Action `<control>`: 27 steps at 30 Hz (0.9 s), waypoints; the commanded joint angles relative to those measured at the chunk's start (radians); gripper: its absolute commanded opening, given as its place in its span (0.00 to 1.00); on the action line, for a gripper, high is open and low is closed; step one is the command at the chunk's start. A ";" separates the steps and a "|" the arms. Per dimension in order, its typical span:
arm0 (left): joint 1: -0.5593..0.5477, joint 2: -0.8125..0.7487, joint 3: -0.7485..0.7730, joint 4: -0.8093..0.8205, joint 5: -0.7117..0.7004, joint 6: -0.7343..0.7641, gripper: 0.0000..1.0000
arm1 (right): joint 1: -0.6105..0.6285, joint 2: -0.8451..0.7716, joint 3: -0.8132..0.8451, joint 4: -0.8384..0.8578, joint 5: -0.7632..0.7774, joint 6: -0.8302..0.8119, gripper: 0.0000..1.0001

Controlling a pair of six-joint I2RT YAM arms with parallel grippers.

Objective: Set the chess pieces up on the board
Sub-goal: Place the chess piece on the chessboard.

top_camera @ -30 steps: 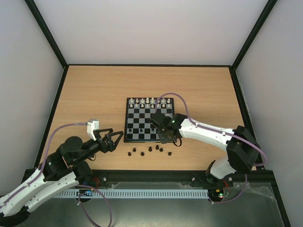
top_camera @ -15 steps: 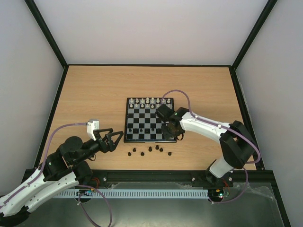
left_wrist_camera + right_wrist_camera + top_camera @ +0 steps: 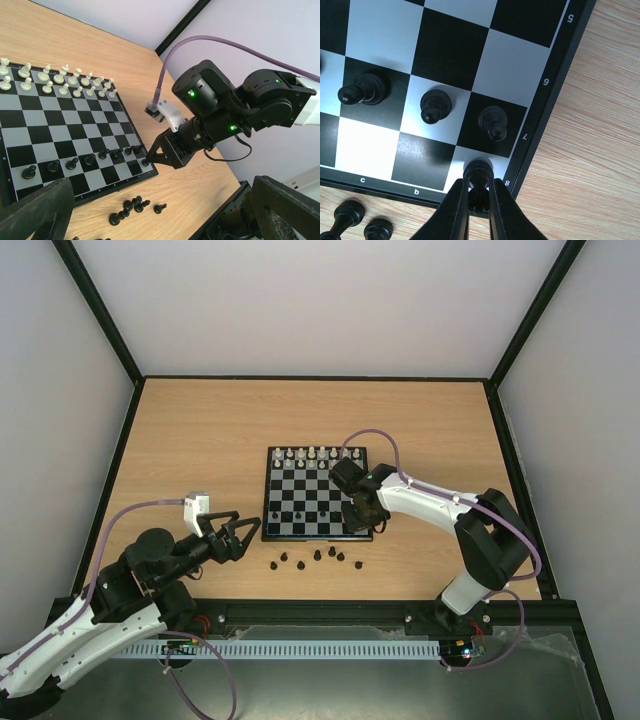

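The board [image 3: 272,532] lies mid-table with a row of dark pawns [image 3: 72,162] near its front edge. My right gripper [image 3: 362,518] is at the board's near right corner, shut on a dark chess piece [image 3: 479,172] over the corner square beside the "8" mark. Two dark pawns [image 3: 434,106] [image 3: 492,122] stand just beyond it. Several loose dark chess pieces [image 3: 315,558] lie on the table in front of the board. My left gripper [image 3: 235,537] hovers open and empty, left of the board's front edge.
White pieces [image 3: 312,455] fill the board's far rows. The right arm's purple cable [image 3: 385,445] loops over the board's far right corner. Black frame rails [image 3: 320,612] run along the table's near edge.
My right gripper has shifted right along the board's front edge to the near right corner, still holding the dark piece. The left arm has not moved.
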 commanded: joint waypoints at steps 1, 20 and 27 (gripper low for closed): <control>-0.004 -0.006 -0.004 0.020 0.011 0.016 0.99 | -0.010 0.020 0.020 -0.027 -0.009 -0.020 0.09; -0.003 -0.005 -0.006 0.022 0.007 0.016 0.99 | -0.010 -0.020 0.003 -0.026 -0.019 -0.017 0.20; -0.003 -0.005 -0.005 0.019 0.007 0.016 1.00 | -0.011 -0.069 0.011 -0.049 0.004 -0.007 0.37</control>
